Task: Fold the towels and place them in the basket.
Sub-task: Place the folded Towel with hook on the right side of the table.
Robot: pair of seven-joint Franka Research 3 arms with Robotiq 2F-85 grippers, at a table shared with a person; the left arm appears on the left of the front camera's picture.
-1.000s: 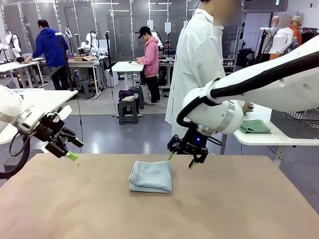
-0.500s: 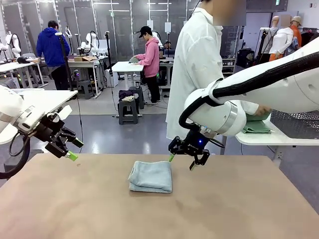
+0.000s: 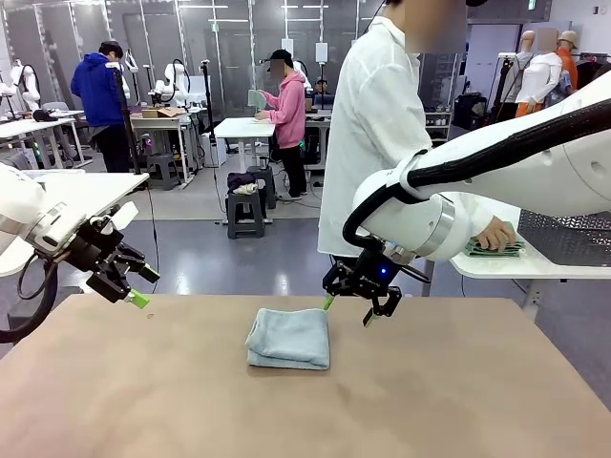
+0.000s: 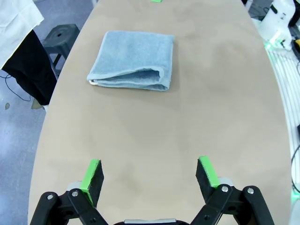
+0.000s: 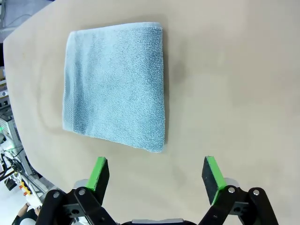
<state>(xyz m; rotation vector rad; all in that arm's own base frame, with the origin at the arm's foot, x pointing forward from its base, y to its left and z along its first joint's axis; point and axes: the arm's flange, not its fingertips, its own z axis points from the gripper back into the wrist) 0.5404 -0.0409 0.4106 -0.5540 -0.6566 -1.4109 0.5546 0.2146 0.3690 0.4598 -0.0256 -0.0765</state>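
Right gripper point(image 3: 347, 309) spread wide, empty, just beyond the folded towel point(image 3: 289, 339) mid-table point(image 3: 477, 401). Left gripper point(image 3: 143, 286) also spread, well apart. Towel looks soft, light and floppy; I'd pinch all layers at one edge.

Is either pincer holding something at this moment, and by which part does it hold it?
Nothing is held. The left pincer and the right pincer are both open and empty; the folded towel lies free on the table.

Folded blue-grey towel point(image 3: 289, 339) mid-table
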